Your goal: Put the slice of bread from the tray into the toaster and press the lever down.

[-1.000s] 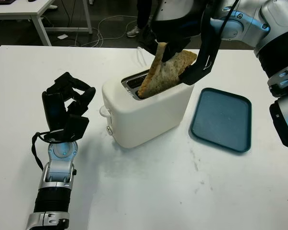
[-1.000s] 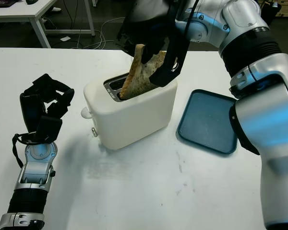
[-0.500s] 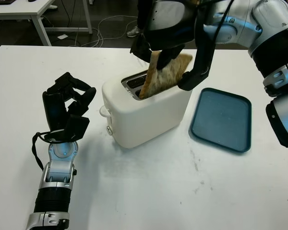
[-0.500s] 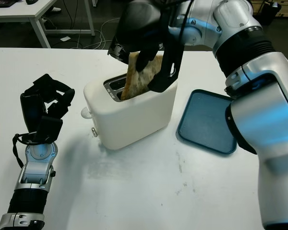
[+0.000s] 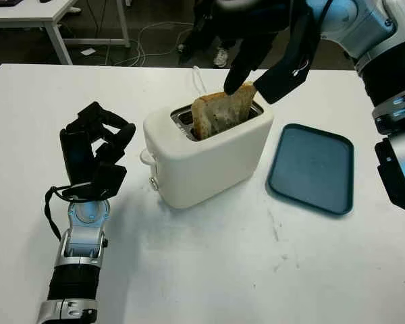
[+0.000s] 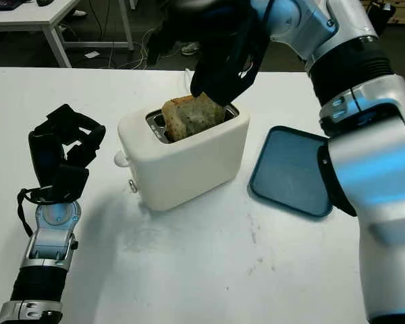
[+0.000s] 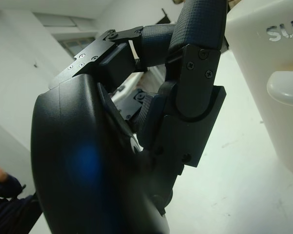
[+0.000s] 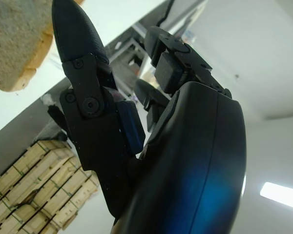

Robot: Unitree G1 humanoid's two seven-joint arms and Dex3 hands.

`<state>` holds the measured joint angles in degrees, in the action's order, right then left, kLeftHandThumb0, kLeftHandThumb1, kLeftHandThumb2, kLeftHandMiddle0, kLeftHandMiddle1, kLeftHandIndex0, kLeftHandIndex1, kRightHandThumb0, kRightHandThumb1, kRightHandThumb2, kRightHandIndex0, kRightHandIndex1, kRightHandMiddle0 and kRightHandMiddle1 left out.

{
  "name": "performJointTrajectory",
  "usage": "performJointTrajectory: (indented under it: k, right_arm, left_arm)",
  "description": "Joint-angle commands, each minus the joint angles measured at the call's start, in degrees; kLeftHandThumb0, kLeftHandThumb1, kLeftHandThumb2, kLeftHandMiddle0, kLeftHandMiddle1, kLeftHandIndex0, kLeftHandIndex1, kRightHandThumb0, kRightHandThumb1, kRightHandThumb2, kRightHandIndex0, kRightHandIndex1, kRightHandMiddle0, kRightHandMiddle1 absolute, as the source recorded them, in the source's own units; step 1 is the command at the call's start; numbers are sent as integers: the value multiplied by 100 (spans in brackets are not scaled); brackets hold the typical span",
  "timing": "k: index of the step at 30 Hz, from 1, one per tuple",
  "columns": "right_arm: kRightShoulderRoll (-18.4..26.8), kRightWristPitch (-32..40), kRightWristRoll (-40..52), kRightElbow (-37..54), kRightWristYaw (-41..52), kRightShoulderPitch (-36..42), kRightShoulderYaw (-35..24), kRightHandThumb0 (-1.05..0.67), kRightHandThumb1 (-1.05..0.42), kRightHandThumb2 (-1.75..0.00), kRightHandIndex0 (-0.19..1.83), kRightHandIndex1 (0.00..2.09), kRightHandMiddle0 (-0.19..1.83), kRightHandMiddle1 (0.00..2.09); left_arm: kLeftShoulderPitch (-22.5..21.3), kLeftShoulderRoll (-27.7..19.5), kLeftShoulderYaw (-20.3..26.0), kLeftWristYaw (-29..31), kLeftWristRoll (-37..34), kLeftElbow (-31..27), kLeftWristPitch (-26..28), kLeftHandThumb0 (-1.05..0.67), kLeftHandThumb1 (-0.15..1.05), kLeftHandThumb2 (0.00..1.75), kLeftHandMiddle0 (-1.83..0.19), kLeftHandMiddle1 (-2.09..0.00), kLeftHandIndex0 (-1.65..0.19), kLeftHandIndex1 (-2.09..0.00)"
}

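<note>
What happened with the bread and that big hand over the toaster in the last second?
The slice of bread has sunk from a steep lean into the toaster slot, its top still showing. The right hand has let go, now open just above the slice. The left hand, fingers curled, the lever and the blue tray stayed as they were.

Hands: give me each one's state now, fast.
Left hand: curled shut, holding nothing, parked beside the toaster.
Right hand: open above the bread, which sits in the slot.

toaster (image 5: 209,158): cream | bread (image 5: 223,113): speckled brown | tray (image 5: 312,167): teal
</note>
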<state>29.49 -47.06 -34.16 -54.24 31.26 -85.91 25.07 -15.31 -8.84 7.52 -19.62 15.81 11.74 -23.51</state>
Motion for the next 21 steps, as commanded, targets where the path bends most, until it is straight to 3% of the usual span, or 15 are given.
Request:
performJointTrajectory:
  k: [1, 8, 14, 18, 21]
  right_arm:
    - [151, 73, 148, -4, -272, 51, -205, -77, -90, -1, 25, 75, 59, 5]
    - [496, 235, 1018, 305, -1447, 1128, -1409, -59, -92, -10, 61, 94, 91, 20]
    - [547, 343, 2306, 1845, -1924, 3675, -2588, -30, -92, -19, 84, 67, 96, 8]
    - [297, 868, 2829, 2952, -2113, 5380, -3049, -27, -92, -30, 89, 46, 93, 1]
    - [-134, 1342, 3220, 3656, -2250, 6592, -3264, -30, -92, -34, 91, 30, 90, 0]
  left_arm:
    - [13, 11, -11, -6, -39, -27, -24, -96, 92, 22, -105, -145, -89, -127]
    - [15, -42, 30, 23, -49, -88, 31, -96, 92, 20, -104, -144, -89, -127]
    - [-54, -223, 95, 169, -102, -75, -22, -95, 92, 20, -101, -145, -90, -129]
    - [-48, -386, 113, 339, -93, -155, -22, -95, 92, 21, -101, -146, -88, -128]
    - [-41, -533, 103, 477, -82, -199, -48, -93, 92, 21, -99, -146, -85, -127]
